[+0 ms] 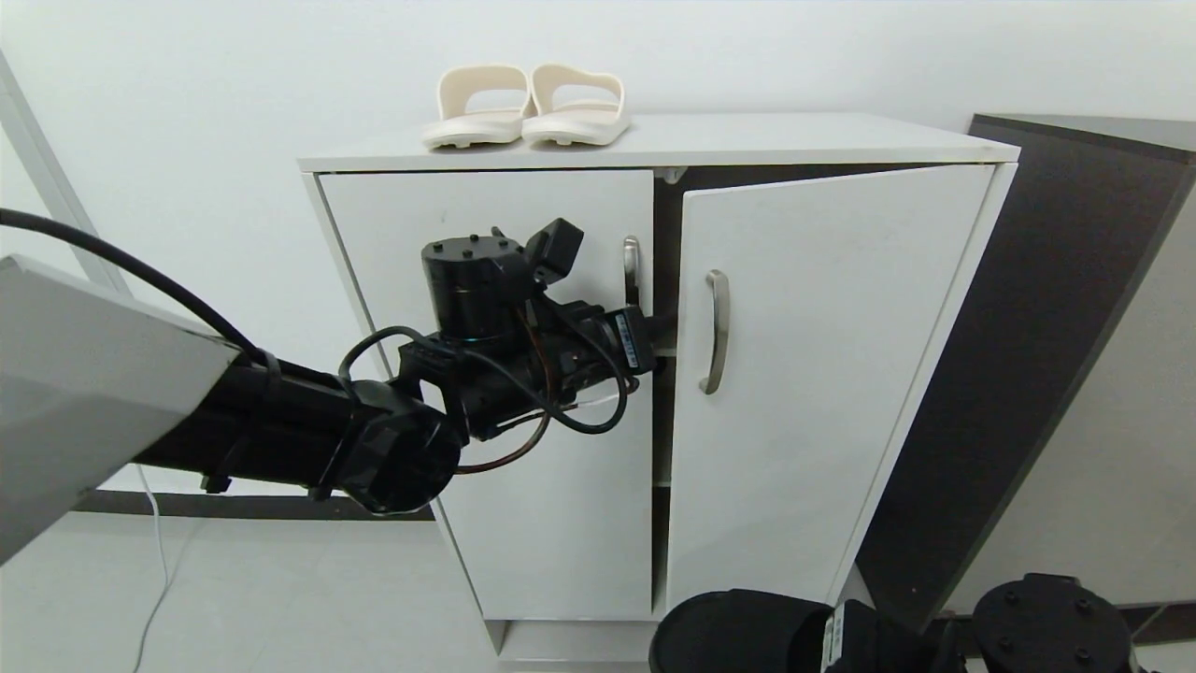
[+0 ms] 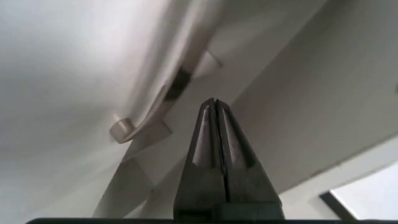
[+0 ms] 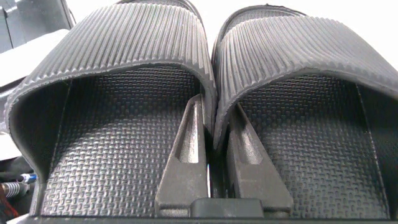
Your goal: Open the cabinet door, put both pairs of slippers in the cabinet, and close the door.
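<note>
The white cabinet [image 1: 654, 140] has two doors. Its right door [image 1: 822, 374] stands slightly ajar, with a dark gap beside the left door [image 1: 486, 215]. My left gripper [image 1: 662, 338] is at that gap, between the two metal handles [image 1: 717, 332]. The left wrist view shows this gripper [image 2: 216, 106] shut and empty, with a handle [image 2: 149, 118] close by. A cream pair of slippers [image 1: 523, 107] sits on the cabinet top. Low in front of the cabinet, my right gripper [image 3: 215, 106] is shut on the adjoining inner walls of the black slippers [image 3: 143, 74] [image 1: 738, 631].
A tall dark panel [image 1: 1074, 327] stands directly to the right of the cabinet. A white wall [image 1: 187, 121] is behind it, and light floor [image 1: 280, 598] lies to its left. A thin white cable [image 1: 159, 570] trails over that floor.
</note>
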Robot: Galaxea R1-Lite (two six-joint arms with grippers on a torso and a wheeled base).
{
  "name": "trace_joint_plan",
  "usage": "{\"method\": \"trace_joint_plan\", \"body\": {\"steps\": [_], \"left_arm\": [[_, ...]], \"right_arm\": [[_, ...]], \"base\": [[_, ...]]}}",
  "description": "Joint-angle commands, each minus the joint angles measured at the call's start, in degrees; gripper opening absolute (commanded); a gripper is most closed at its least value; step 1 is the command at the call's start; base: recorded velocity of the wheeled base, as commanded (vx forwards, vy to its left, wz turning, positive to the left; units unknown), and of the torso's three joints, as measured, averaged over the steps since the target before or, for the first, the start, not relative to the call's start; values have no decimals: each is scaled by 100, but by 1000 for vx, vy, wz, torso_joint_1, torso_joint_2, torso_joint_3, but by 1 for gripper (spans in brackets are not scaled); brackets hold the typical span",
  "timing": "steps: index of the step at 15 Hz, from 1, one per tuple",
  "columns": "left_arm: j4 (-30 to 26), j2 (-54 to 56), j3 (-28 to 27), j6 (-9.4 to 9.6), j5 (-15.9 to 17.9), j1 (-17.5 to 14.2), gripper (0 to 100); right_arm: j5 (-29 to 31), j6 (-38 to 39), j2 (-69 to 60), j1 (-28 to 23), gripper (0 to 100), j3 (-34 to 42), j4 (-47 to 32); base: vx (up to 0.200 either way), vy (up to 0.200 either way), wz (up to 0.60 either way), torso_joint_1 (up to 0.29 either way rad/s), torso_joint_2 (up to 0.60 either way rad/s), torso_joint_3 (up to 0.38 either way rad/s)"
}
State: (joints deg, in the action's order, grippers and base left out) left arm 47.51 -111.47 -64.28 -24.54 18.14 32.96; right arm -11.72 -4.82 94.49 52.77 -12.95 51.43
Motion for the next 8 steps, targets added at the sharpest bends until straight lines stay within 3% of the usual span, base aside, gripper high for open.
{"method": "trace_joint_plan", "body": {"steps": [1,6,8], "left_arm": [[4,-41,-5,-60,-3,8,0],[268,38,267,-86,-12,307,0],[663,73,575,-77,-12,826,0]], "right_arm": [[-15,-2,17,102,0,64,-2],[-138,-11,17,260,0,222,7],[-279,-11,52,295,0,319,121]], "base": [[-200,0,0,2,7,2],[-200,0,0,0,4,0],[-200,0,0,5,5,5]]}}
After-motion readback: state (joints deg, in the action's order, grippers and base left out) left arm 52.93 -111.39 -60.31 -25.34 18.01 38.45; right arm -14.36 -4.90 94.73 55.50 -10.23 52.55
